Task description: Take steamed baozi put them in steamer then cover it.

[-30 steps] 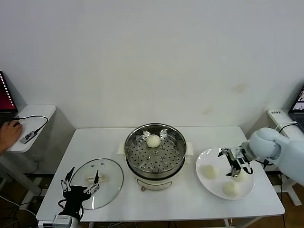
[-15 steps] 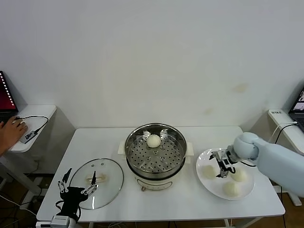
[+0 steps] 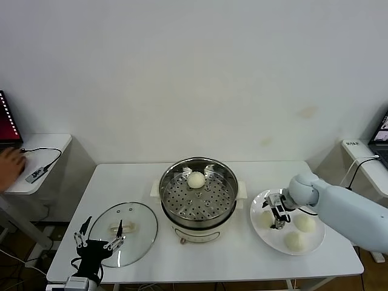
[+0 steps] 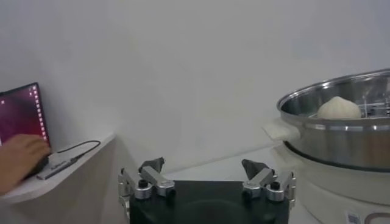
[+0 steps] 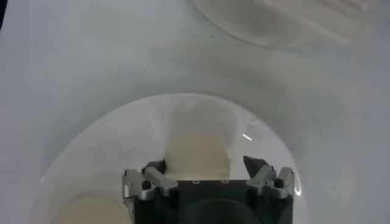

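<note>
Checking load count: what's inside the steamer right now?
One bun sits on the perforated tray at the far side of the steamer; the rest of the tray is bare. Below the tray is hidden. The lid lies on the table, off the pot.

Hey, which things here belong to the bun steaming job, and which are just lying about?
Job: baozi in steamer; three baozi on plate; steamer; glass lid; white plate; right end effector, open.
Lying about: laptop; cable; side table.
</note>
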Robot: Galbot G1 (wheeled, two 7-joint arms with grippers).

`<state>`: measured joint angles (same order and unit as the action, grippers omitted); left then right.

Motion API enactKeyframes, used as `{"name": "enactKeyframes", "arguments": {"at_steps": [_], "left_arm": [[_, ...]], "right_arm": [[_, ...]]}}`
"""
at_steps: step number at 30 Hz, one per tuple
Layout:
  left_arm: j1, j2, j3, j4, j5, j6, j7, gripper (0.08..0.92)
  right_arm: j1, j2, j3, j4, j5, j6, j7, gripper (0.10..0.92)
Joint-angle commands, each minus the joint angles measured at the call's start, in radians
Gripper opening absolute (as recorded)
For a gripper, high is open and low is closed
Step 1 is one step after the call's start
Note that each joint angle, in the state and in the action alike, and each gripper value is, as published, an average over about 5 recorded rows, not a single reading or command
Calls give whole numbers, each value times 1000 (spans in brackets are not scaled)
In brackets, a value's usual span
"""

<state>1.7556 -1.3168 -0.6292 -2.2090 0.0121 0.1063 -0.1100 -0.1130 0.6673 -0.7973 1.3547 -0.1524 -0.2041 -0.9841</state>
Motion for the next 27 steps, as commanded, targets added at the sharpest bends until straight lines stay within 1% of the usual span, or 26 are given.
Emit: {"name": "enactKeyframes", "arguments": {"at_steps": [1,8,12,20,27], "left_arm": [[0,-1,1,-1,1,0,-1,823],[0,-1,2,-5,2,1,-3,823],[-1,-2,3,-7,3,2,-3,823],[-2,-1,4,-12,3,5,-4,823],[-1,1,7,-22,2,8,-4,823]], "right_arm": [[-5,7,5,-12,-3,-4,-1,727],[7,-4,0,-10,12,-6,-18,581],[11,-4,-1,-14,13,-4,-25,527],[94,-26,-34,2,49,1,-61,517],[313,-105,-120,83,163,-21,-84,526]]}}
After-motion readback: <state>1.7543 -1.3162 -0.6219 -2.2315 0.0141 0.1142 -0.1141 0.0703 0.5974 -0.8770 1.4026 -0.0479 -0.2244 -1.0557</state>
